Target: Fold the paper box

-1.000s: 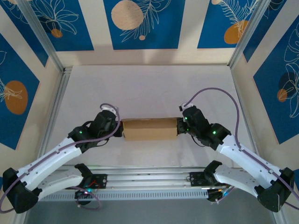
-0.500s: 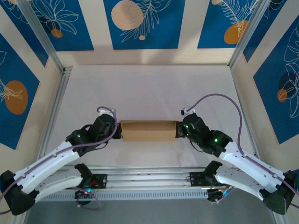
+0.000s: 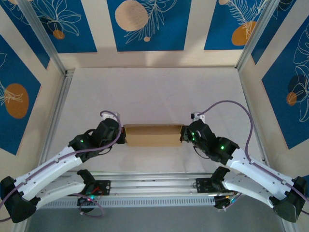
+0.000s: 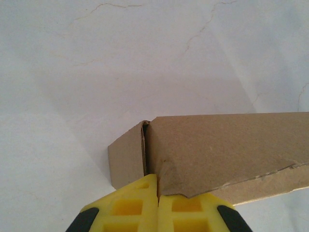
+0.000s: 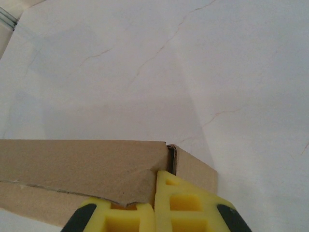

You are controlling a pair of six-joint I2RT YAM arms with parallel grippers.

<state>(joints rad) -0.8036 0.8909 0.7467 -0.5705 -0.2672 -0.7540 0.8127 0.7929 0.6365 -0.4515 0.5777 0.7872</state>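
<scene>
Two arms meet at one brown corrugated cardboard box in the top view. The box is folded into a long, shallow shape and is held left to right in the air, over the middle of the white table. The left gripper sits at its left end and the right gripper at its right end, each touching the cardboard.

At the left wrist, the yellow fingers of the left gripper are clenched together with no gap. Their tips sit against the box's near left corner, where a ragged panel edge overlaps one finger.

At the right wrist, the right gripper is likewise pressed closed. It butts the box's near right corner beside the short end wall, and cardboard covers part of the left finger.
</scene>
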